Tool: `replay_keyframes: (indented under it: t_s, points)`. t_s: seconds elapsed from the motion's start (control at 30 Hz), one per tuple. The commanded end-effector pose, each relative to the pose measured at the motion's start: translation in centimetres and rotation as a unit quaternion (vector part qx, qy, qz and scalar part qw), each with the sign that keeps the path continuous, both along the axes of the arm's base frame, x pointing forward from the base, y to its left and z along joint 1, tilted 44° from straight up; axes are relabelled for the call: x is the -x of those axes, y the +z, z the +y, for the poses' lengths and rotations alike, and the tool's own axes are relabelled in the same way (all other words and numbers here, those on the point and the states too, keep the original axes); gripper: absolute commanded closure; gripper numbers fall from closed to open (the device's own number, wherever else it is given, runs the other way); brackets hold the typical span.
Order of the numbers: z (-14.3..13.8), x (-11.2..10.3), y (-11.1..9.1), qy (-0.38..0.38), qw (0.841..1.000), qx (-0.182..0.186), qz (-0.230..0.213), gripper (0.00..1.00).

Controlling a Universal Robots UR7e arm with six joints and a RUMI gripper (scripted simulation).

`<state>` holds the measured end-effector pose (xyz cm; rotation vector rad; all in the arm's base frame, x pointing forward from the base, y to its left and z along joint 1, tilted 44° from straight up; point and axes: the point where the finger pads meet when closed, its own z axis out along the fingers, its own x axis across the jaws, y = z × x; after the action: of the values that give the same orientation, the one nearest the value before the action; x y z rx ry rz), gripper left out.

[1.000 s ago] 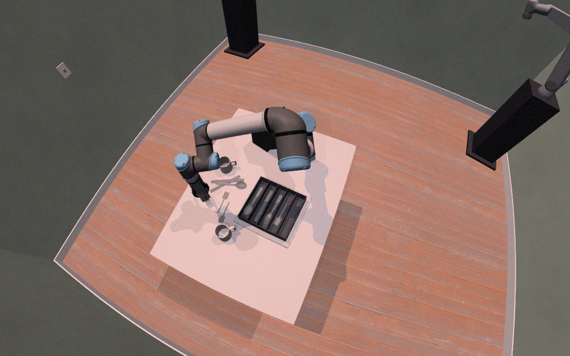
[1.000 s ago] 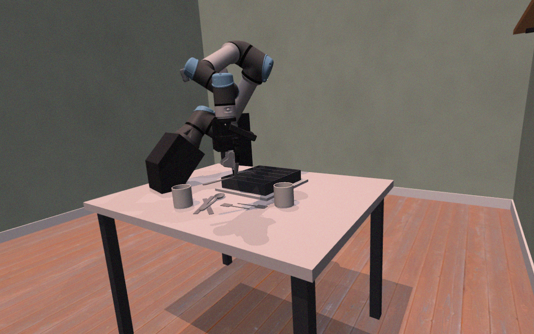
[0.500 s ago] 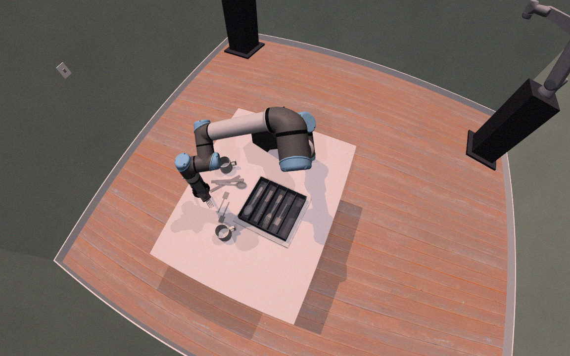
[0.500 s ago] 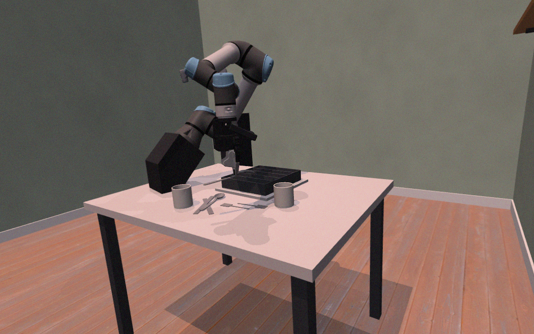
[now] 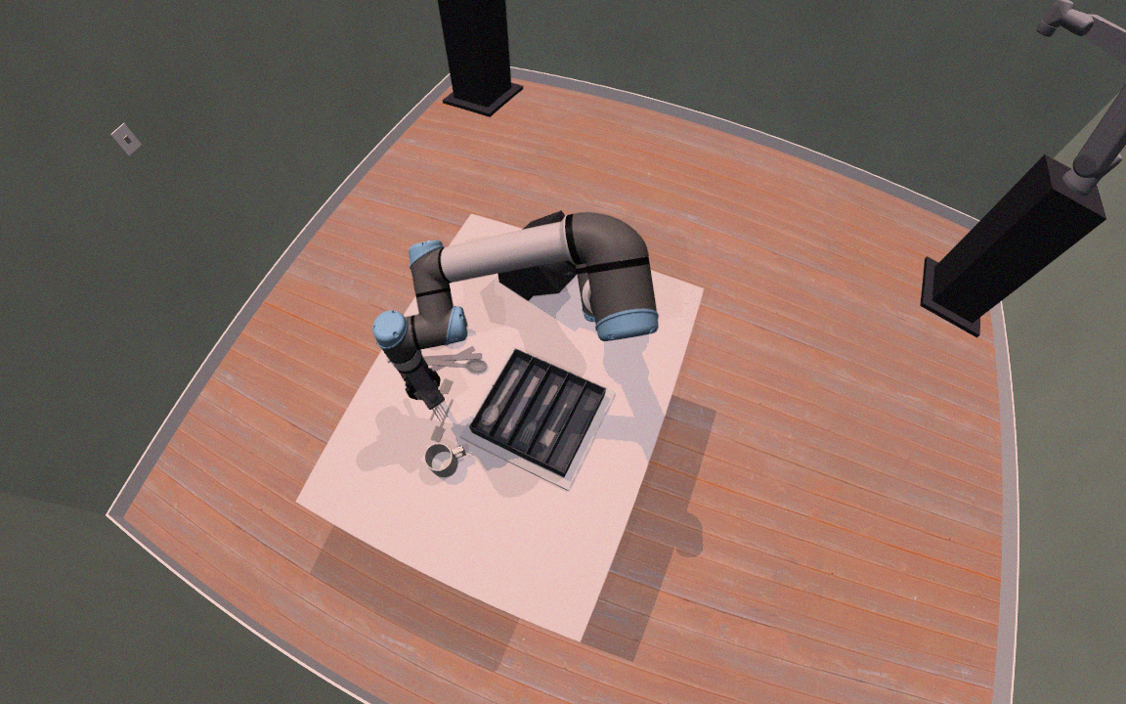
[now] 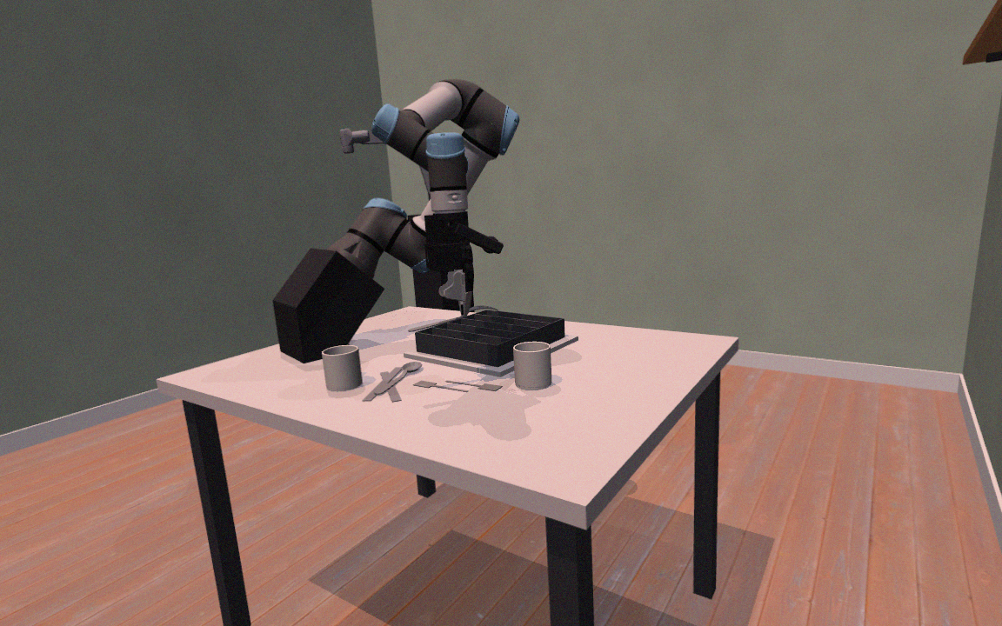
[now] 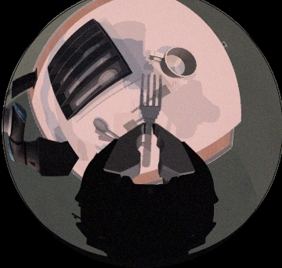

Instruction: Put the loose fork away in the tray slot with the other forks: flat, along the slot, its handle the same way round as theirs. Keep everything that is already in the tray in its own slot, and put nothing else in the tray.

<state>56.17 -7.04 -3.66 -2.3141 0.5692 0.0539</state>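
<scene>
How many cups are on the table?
2. One cup stands near the table's front-left corner in the exterior view, beside the loose spoons; the other cup stands by the tray, just in front of it.

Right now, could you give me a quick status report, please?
Gripper shut on fork, tines forward, lifted off table. Tray not yet reached. Mug and loose cutlery lie near the path.

Even, soft overhead light; diffuse shadows cast on table (image 5: 497, 543). Wrist view fisheye-warped, black-rimmed. Slight grain seen.
</scene>
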Motion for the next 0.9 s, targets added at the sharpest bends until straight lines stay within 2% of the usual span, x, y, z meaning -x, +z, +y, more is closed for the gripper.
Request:
replay_keyframes:
  t_s: [0.0, 0.2, 0.27, 0.47, 0.7, 0.87]
  points:
    - [4.7, 2.2, 5.2, -0.001, 1.0, 0.001, 0.0, 0.99]
    - [10.2, 5.4, 9.5, -0.001, 1.0, 0.001, 0.0, 0.99]
    - [10.2, 5.4, 9.5, -0.001, 1.0, 0.001, 0.0, 0.99]
    - [14.9, 8.9, 12.3, -0.001, 1.0, 0.0, 0.0, 0.99]
    - [18.4, 11.8, 13.9, -0.001, 1.0, -0.001, 0.0, 0.99]
    - [19.2, 12.5, 14.2, 0.0, 1.0, -0.001, 0.0, 0.99]
